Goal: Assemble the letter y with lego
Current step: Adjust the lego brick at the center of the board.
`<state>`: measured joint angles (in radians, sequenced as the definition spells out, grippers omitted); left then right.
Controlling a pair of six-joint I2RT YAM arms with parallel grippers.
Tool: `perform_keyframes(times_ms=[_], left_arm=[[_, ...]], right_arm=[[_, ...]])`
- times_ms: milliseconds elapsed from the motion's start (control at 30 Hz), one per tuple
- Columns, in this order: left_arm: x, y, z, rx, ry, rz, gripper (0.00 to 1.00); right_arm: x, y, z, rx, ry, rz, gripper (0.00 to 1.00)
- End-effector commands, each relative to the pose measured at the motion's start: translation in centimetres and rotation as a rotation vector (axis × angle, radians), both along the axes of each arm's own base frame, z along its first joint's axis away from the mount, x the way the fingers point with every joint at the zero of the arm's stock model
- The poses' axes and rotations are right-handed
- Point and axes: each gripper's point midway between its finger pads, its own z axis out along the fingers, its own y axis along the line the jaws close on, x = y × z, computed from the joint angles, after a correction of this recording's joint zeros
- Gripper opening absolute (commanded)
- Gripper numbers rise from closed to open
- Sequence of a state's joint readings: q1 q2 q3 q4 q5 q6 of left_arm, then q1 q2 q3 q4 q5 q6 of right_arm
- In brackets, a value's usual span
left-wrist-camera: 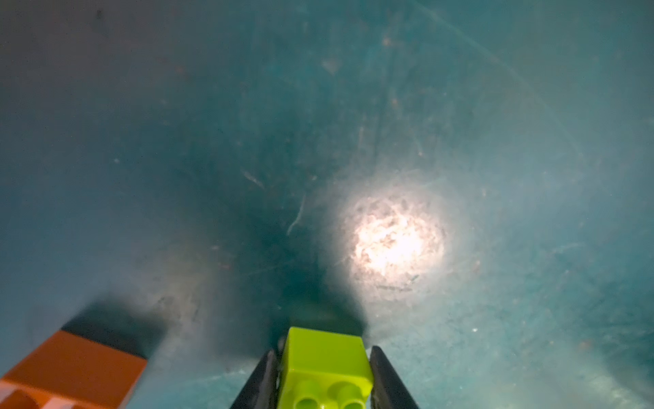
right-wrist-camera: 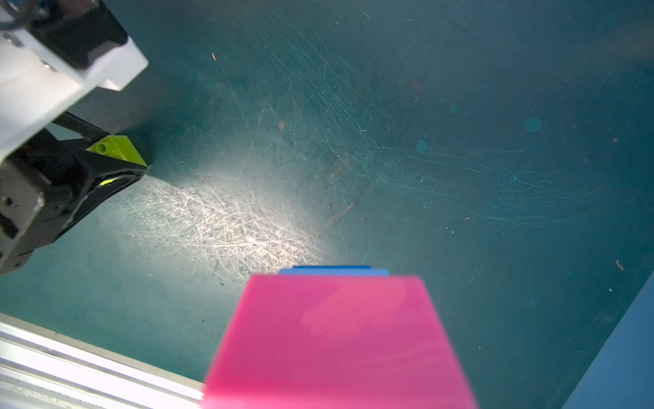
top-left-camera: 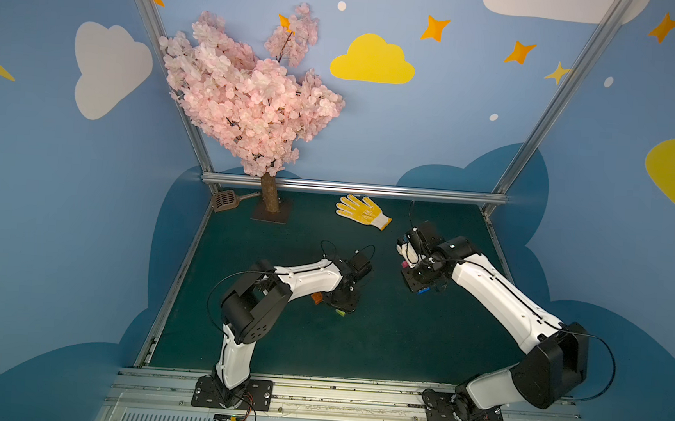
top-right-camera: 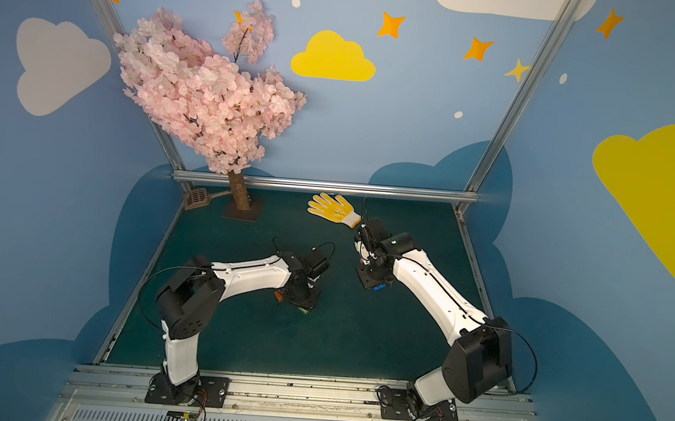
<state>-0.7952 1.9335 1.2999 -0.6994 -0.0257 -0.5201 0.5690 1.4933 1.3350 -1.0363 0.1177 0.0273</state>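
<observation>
the pink brick [right-wrist-camera: 339, 340] fills the foreground of the right wrist view, with the edge of a blue brick [right-wrist-camera: 332, 271] showing just behind it. this is the started upper part of the letter y, and it hangs clear of the green mat [top-left-camera: 359, 343]. the right gripper [top-left-camera: 416, 280] carries it. its fingers are hidden behind the pink face, so the clamp is judged from the piece hanging in the air rather than seen. in a top view, pink and blue poke out on either side of that gripper. across from it, the left gripper [left-wrist-camera: 323, 354] is low at the mat, its two dark fingers [left-wrist-camera: 385, 379] pressed against opposite sides of the lime green brick [left-wrist-camera: 325, 375], studs towards the wrist camera. whether this brick is off the mat cannot be told. the orange brick [left-wrist-camera: 70, 368] lies loose just beside it, untouched. the step in hand looks like the pickup of the green piece for the tail. the next move likely calls for lifting it straight up without nudging the orange brick, carrying it over to the held part, lining up the studs squarely and pressing the two together while the right arm braces. a yellow glove [top-left-camera: 362, 212], a blossom tree [top-left-camera: 246, 91] and a brown scoop [top-left-camera: 224, 200] sit well apart at the back.
</observation>
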Motion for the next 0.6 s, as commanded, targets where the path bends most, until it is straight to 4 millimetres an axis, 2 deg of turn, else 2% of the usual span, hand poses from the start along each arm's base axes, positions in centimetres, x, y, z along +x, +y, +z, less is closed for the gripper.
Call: perform_keyframes(times_ms=[0,333,400,467,567], left_arm=[[0.3,-0.5,0.5,-0.020,0.013,0.105,0.42],[0.6,-1.8,0.2,-0.136,0.101,0.306,0.46],[0.7,-1.7,0.3,-0.143,0.106,0.329,0.52],[0.8,-1.5,0.6,-0.138,0.106,0.337,0.64],[0.8,-1.3,0.7,-0.130,0.114,0.345,0.68]], right_arm=[[-0.1,0.2,0.6,0.024,-0.007,-0.010,0.03],[-0.4,0.9,0.1,0.001,0.013,0.029,0.04],[-0.6,1.1,-0.1,-0.009,0.018,0.046,0.03],[-0.7,1.5,-0.3,-0.017,0.019,0.070,0.04],[-0.8,1.9,-0.4,-0.028,0.017,0.089,0.04]])
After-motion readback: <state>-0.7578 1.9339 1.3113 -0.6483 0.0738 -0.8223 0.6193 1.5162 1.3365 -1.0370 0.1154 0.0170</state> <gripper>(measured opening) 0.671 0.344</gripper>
